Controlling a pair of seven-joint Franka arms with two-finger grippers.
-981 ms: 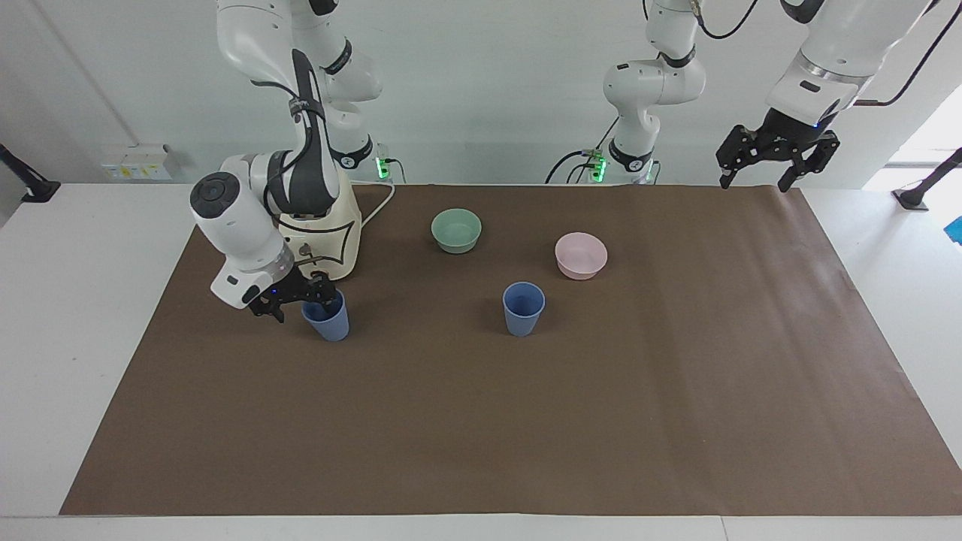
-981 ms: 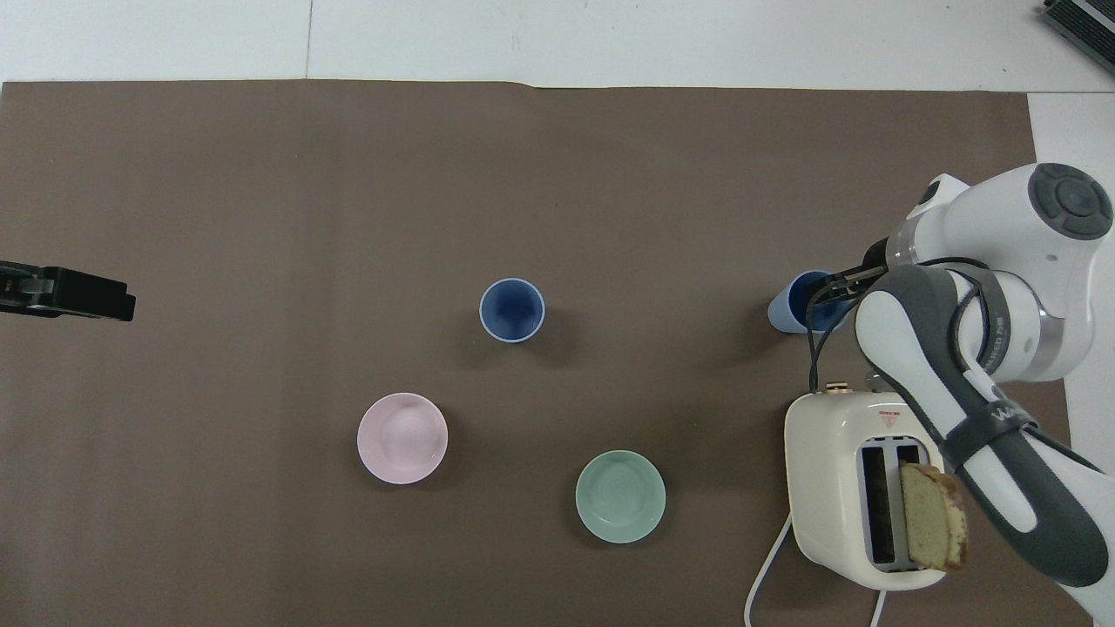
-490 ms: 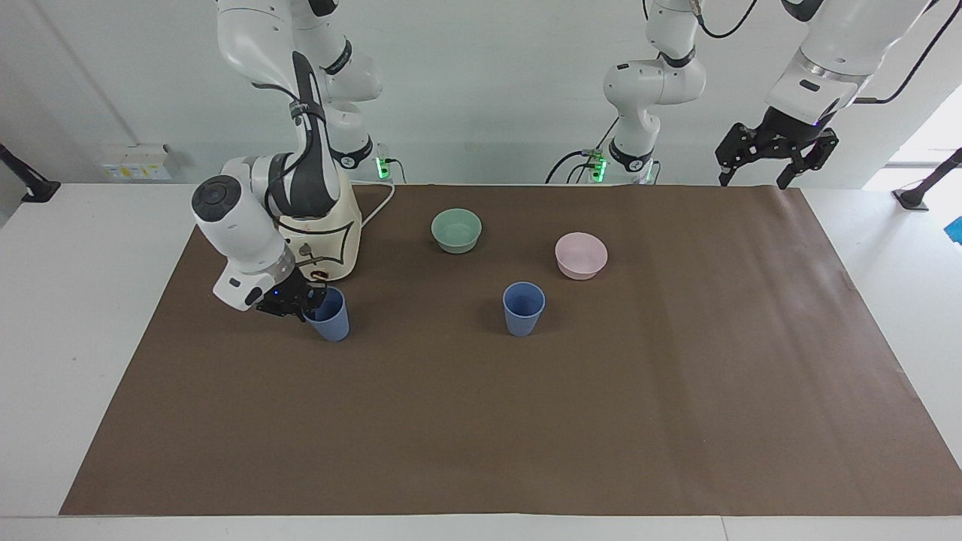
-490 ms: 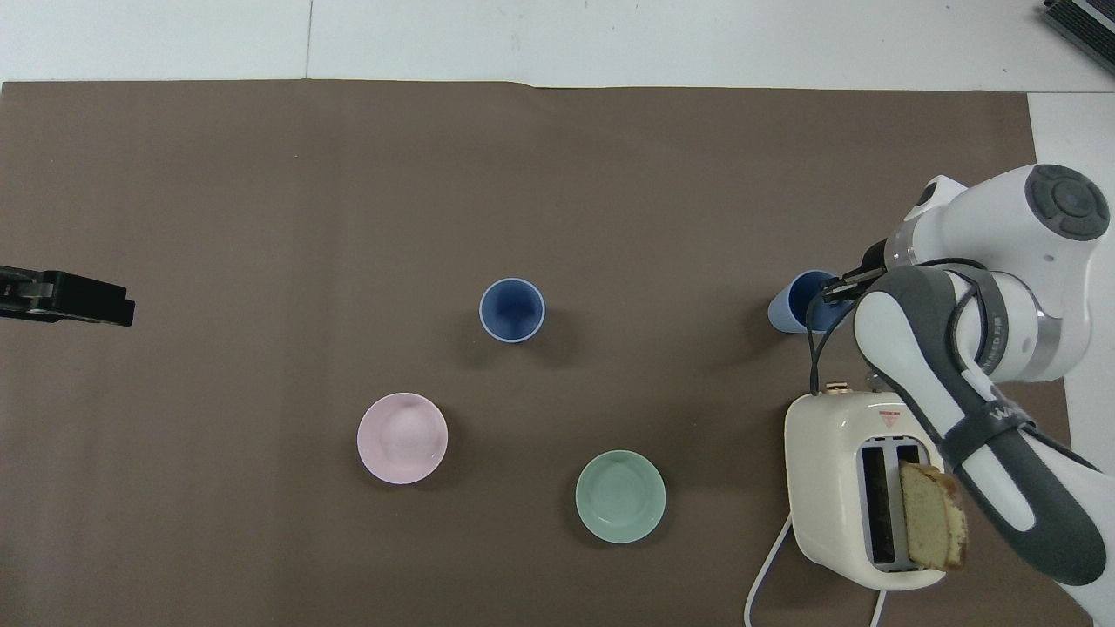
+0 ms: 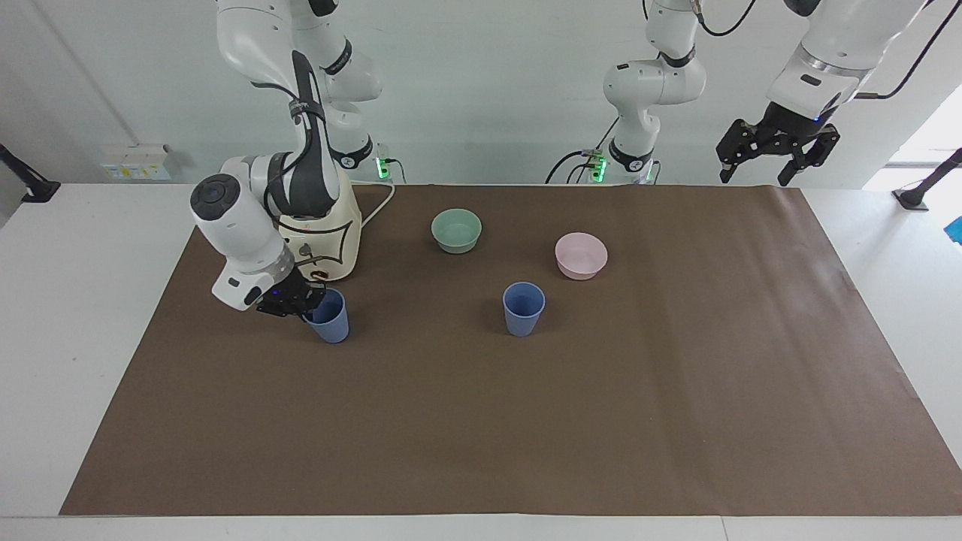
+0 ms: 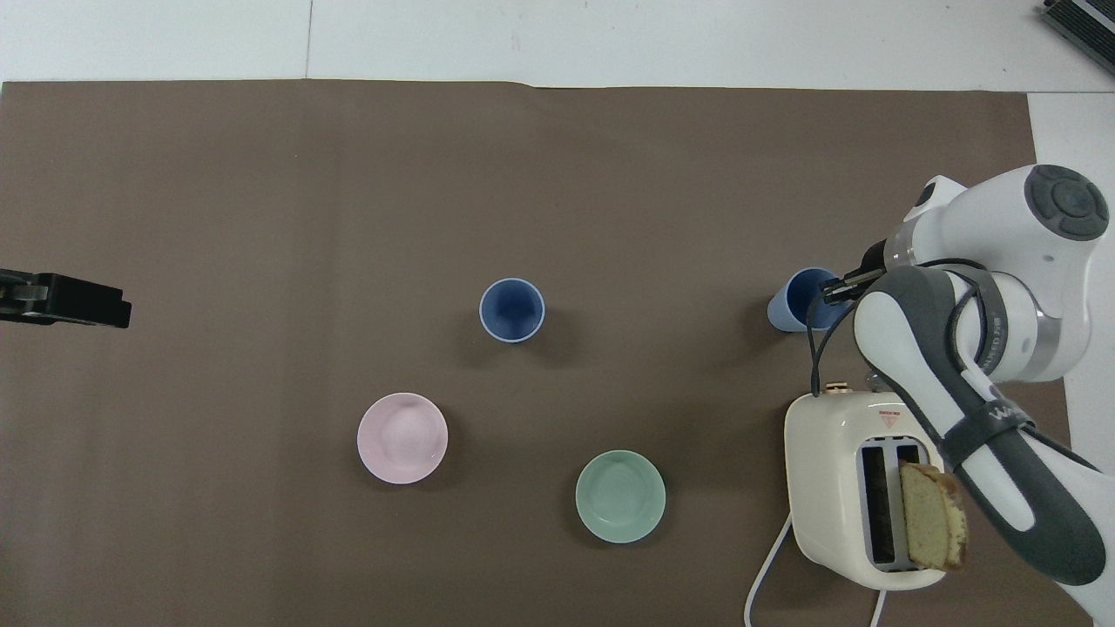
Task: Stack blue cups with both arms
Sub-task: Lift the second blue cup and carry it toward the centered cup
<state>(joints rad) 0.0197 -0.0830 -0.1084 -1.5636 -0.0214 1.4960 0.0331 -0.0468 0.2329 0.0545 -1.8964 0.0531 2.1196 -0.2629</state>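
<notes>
Two blue cups stand on the brown mat. One blue cup (image 5: 524,308) (image 6: 512,309) is upright in the middle, free. The other blue cup (image 5: 329,316) (image 6: 794,300) is close to the toaster, at the right arm's end, and leans slightly. My right gripper (image 5: 307,299) (image 6: 838,288) is low at this cup, its fingers shut on the cup's rim, on the side toward the right arm's end of the table. My left gripper (image 5: 774,154) (image 6: 65,300) hangs open and empty, high over the mat's edge at the left arm's end, waiting.
A cream toaster (image 5: 323,225) (image 6: 849,488) with a slice of bread (image 6: 932,527) stands next to the right arm. A pale green bowl (image 5: 456,230) (image 6: 620,496) and a pink bowl (image 5: 581,255) (image 6: 402,437) sit nearer to the robots than the middle cup.
My right gripper has closed on the rim of the cup by the toaster and the cup has shifted slightly. My left gripper has stayed where it was.
</notes>
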